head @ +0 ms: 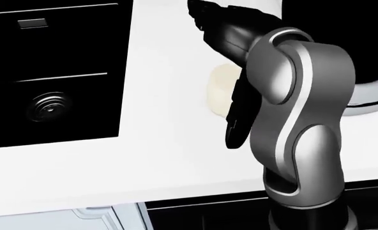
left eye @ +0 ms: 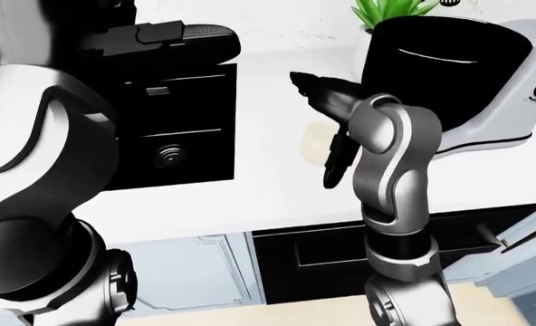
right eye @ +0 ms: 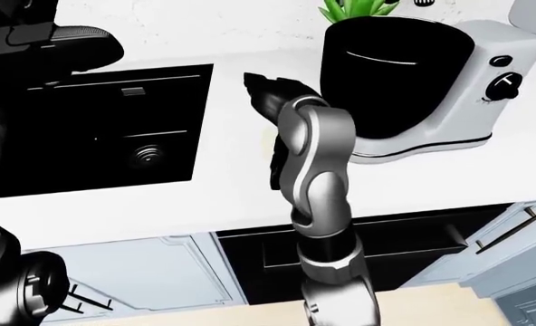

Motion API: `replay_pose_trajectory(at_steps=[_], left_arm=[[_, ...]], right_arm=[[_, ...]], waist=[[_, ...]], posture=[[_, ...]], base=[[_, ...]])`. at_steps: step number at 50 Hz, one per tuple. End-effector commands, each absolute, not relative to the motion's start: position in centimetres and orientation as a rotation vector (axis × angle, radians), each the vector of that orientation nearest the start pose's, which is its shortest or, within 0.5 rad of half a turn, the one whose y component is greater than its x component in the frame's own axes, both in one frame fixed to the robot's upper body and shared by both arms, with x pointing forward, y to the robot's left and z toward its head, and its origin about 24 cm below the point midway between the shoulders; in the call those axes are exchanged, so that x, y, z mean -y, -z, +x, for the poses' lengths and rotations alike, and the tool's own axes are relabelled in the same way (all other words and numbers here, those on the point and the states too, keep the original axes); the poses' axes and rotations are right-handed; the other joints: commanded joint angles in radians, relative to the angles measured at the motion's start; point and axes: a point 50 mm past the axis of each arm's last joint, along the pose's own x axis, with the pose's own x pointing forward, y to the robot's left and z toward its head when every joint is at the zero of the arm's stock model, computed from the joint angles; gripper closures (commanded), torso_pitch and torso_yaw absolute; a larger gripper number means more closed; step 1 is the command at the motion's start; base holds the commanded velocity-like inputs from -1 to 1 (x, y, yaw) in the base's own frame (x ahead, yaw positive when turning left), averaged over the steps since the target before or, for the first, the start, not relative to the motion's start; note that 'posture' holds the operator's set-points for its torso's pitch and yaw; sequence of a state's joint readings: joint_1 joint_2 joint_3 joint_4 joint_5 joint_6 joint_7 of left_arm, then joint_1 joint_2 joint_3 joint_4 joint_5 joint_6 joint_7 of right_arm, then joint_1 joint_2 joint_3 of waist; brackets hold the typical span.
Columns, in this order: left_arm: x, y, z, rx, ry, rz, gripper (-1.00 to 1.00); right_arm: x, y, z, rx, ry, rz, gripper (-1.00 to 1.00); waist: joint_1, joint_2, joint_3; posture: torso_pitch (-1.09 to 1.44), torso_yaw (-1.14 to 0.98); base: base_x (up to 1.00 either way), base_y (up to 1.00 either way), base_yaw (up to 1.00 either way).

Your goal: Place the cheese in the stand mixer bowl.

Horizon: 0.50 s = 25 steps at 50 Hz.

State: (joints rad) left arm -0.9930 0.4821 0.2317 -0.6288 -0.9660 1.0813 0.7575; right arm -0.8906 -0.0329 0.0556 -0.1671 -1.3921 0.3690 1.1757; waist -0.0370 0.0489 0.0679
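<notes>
I'm seeing the cheese point(head: 220, 91) lying on the white bench point(head: 170, 153), just left of the stand mixer bowl point(left eye: 435, 64), not in it yet. My right hand point(head: 237, 122) is hanging right beside the cheese, fingers pointing down; contact I cannot tell, so grasp state is unclear. Left hand point(left eye: 173, 41) is hovering over the sink point(head: 48, 72), apparently empty. Pickup, lift and drop are all remaining.

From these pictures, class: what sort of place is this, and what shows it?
Most likely a kitchen: a stand mixer on a white counter, a black sink set into it, and cabinets below.
</notes>
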Motion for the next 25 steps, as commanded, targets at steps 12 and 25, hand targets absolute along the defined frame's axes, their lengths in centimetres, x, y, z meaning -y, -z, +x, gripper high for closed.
replay_pose_trajectory(at_steps=[12,25], left_arm=[[-15.6,-35.9,23.9,0.517,-0.025,-0.132,-1.00],[-15.5,-35.9,23.9,0.517,-0.024,-0.130,-1.00]], right_arm=[[8.7,-27.4,31.9,0.030,-0.288,-1.352,-1.00],[9.2,-26.5,32.7,-0.001,-0.290,-1.340,-1.00]], waist=[[0.001,0.001,-0.029],[0.003,-0.002,-0.030]], posture=[[0.00,0.00],[0.00,0.00]], base=[[0.00,0.00,0.00],[0.00,0.00,0.00]])
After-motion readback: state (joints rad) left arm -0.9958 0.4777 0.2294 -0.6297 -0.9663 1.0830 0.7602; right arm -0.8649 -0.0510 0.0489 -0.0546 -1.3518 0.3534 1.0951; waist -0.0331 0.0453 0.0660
